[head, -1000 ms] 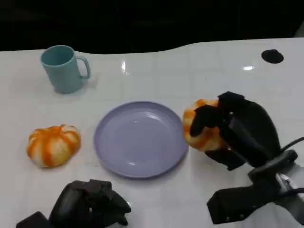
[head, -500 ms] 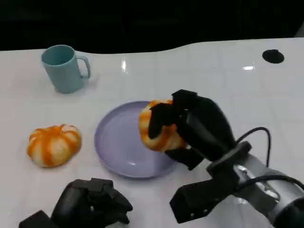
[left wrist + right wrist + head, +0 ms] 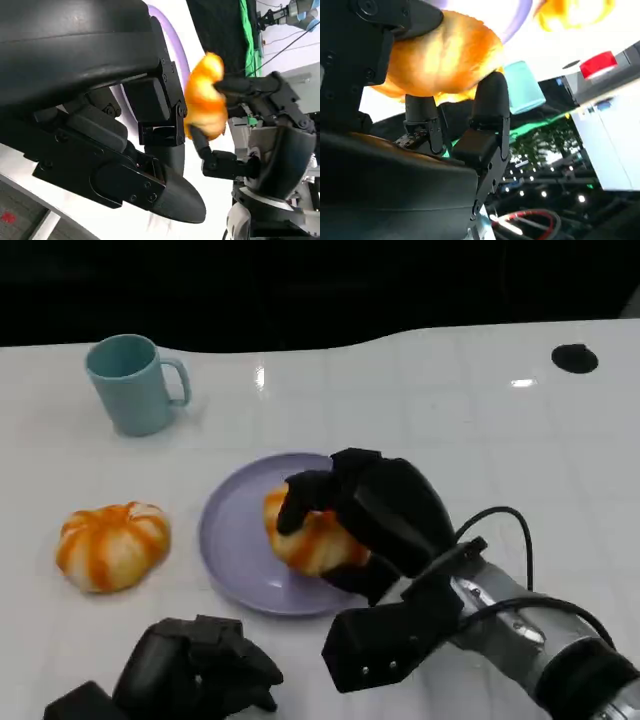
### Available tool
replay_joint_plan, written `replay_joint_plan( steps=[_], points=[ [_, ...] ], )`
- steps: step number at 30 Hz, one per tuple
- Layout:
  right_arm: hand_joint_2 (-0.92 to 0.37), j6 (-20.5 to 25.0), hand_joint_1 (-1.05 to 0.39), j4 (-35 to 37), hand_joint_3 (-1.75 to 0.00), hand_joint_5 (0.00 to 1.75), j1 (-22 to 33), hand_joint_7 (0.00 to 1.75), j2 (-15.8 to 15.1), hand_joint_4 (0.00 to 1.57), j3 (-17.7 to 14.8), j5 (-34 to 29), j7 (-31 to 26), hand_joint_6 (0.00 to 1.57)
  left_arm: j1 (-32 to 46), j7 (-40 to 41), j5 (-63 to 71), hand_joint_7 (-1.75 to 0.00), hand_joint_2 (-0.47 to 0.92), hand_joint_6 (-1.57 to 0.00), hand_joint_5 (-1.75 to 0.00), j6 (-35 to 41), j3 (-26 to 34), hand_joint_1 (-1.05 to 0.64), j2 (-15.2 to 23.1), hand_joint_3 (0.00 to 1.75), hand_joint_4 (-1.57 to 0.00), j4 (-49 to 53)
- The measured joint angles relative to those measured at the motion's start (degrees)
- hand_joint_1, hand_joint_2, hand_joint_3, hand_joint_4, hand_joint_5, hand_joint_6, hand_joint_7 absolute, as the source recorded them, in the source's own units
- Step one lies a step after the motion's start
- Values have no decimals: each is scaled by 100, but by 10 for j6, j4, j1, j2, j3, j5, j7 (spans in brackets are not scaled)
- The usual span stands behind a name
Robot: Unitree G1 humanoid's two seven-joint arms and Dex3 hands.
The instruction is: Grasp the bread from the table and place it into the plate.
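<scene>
Right hand (image 3: 372,520), black, wrapped around the bread (image 3: 308,537), fingers (image 3: 305,490) curled over its top and far side. Bread orange and cream, over the inner part of the purple plate (image 3: 235,550); whether resting on the plate or held just above it, cannot tell. Plate rim bare on the side away from the hand, toward the second bun. Same grasp seen from the right wrist: bread (image 3: 442,55) pressed between the black fingers (image 3: 490,102), purple plate edge (image 3: 517,20) just beyond it. From the left wrist also: bread (image 3: 205,97) held by the right hand (image 3: 260,125), purple rim (image 3: 175,40) beside it.

Left hand (image 3: 195,670) low and near the body, held just above the white table (image 3: 450,410), fingers curled in, nothing held. Well apart from the plate, just in front of its near edge.

Around the hands: a second orange bun (image 3: 112,545) on the table, beyond the left hand and just beside the plate, not touching it. Light blue mug (image 3: 133,383) upright, far from both hands, handle turned toward the plate side. Small black round spot (image 3: 573,358) near the far table edge, beyond the right arm. Black cable (image 3: 505,530) arching over the silver right forearm. Nothing between the bread and the plate surface except the lower fingers of the right hand.
</scene>
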Motion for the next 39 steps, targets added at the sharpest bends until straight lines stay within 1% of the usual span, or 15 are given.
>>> replay_joint_plan(
  steps=[1, 2, 3, 5, 6, 8, 17, 22, 25, 27, 30, 34, 36, 37, 39],
  points=[
    [-52, 0, -21, 1, -77, 63, 0, 6, 0, 54, 1, 1, 10, 74, 0, 1, 0, -68, 88, -133, -100, 0, 0, -105, 0, 0, -120, 0],
    [-58, 2, -24, 1, -67, 52, -1, 3, -1, 46, 2, 1, 19, 65, 0, 1, 0, -68, 88, -133, -100, 0, 0, -105, 0, 0, -120, 0],
    [-68, 8, -28, 0, -52, 45, -2, 2, -2, 38, 5, 0, 29, 56, 0, 1, 0, -68, 88, -133, -100, 0, -1, -105, 0, 0, -120, 0],
    [-86, 21, -38, -2, -24, 41, -2, 1, -7, 19, 11, -4, 47, 40, 0, 1, 0, -67, 88, -133, -100, 0, -1, -105, 0, 0, -120, -1],
    [-89, 26, -42, -5, -22, 46, -2, 0, -10, 10, 14, -6, 58, 36, 0, 1, 0, -67, 88, -133, -100, 0, -1, -105, -1, 0, -120, -1],
    [-91, 35, -50, -19, -24, 41, -2, 0, -18, 2, 18, -7, 82, 27, 0, 1, -1, -67, 88, -133, -100, 0, -1, -105, -1, 0, -121, -1],
    [-92, 57, -57, -101, -27, 36, 24, 0, -38, 0, 18, 6, 173, 22, 0, 1, -2, -66, 88, -133, -100, 0, -1, -105, -1, 0, -122, -1],
    [-92, 57, -53, -160, -20, 45, 57, 5, -54, 11, 2, 35, 205, 32, 0, 1, -2, -66, 88, -134, -100, 0, -1, -105, -1, 0, -123, -1],
    [-92, 29, -49, -178, -16, 50, 80, 7, -64, 19, -18, 65, 203, 38, 0, 1, 0, -66, 89, -133, -100, 0, -1, -105, 0, 1, -122, -1],
    [-92, 8, -41, -183, -14, 53, 94, 9, -67, 24, -30, 89, 201, 43, 0, 2, 1, -66, 88, -133, -100, 0, -1, -105, 1, 0, -122, -1],
    [-92, -20, -30, -201, -13, 58, 123, 11, -68, 33, -57, 151, 220, 50, 0, 1, -3, -65, 87, -133, -99, 1, -1, -105, 1, 0, -122, -1],
    [-90, -52, -18, -219, -18, 68, 163, 14, -67, 45, -94, 276, 288, 62, 0, 1, -2, -65, 88, -134, -100, 2, 0, -105, 1, 1, -122, -1],
    [-66, -55, -16, -232, -65, 72, 182, 13, -67, 55, -114, 334, 324, 75, 0, 2, 0, -65, 89, -134, -100, 2, 0, -105, 1, 1, -121, -1],
    [-57, -54, -15, -239, -82, 74, 192, 12, -67, 56, -124, 356, 339, 78, -1, 2, 1, -65, 89, -134, -100, 2, -1, -105, 1, 1, -121, -1],
    [-51, -53, -15, -255, -95, 78, 210, 14, -67, 63, -139, 394, 367, 86, -1, 4, 2, -66, 89, -134, -100, 2, 0, -105, 2, 0, -121, 0]
  ],
)
